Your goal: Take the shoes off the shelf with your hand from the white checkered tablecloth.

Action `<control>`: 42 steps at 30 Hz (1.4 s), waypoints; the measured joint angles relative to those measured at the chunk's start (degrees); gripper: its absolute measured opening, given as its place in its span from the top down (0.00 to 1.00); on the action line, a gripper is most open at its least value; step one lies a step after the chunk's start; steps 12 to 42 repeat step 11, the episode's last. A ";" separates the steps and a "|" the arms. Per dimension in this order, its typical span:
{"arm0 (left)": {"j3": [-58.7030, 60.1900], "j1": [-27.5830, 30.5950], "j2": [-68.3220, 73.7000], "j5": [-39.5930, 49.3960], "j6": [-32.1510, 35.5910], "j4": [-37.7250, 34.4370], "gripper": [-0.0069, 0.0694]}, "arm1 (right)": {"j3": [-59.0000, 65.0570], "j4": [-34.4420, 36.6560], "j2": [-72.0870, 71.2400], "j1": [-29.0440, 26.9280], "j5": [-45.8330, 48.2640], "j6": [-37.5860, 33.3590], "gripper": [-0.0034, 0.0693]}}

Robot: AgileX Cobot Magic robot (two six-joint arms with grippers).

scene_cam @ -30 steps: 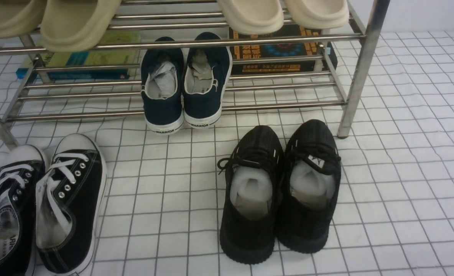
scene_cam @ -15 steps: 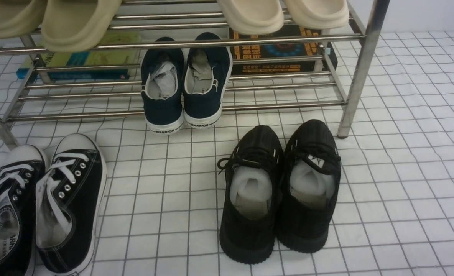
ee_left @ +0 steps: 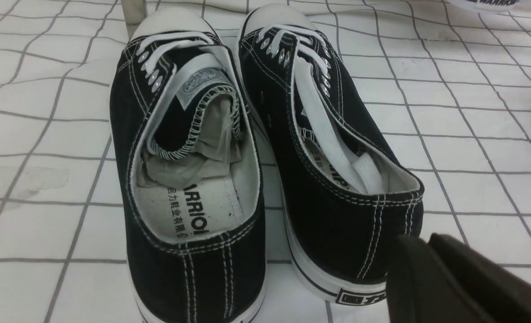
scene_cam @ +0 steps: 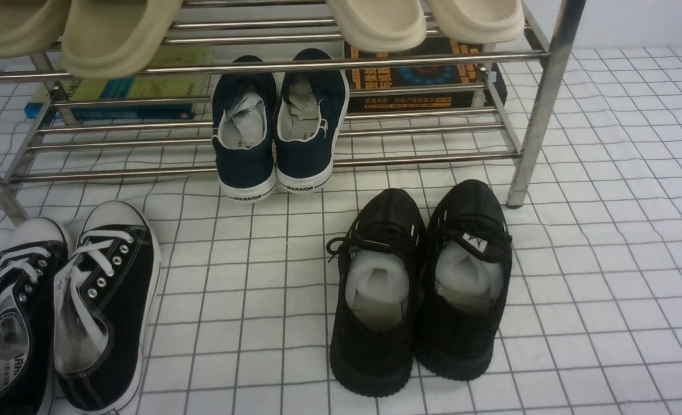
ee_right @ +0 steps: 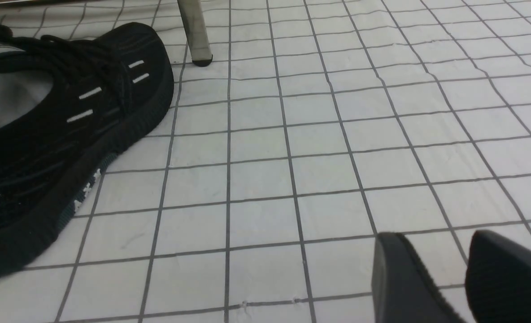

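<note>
Meanwhile, nothing is seen changed: the shoes [scene_cam: 59, 305] remain at the tablecloth's [scene_cam: 606, 259] near-left corner. The right gripper [ee_right: 460, 273] is parted; the left gripper is shut.

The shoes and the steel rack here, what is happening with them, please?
Nothing is held now. The black canvas sneakers with white laces lie on the white checkered tablecloth before the steel-tube rack. The left gripper hovers behind their heels. The right gripper is over bare cloth, slightly open, beside all-black knit sneakers.

No visible change since earlier.
</note>
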 joint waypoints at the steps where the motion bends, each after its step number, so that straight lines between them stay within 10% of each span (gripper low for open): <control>1: 0.00 0.00 0.00 0.00 0.00 0.00 0.83 | 0.00 -0.06 0.00 0.00 0.00 0.00 0.62; 42: 0.00 0.00 0.00 0.00 -0.04 0.06 0.81 | 0.00 0.00 0.00 0.00 0.00 0.00 0.62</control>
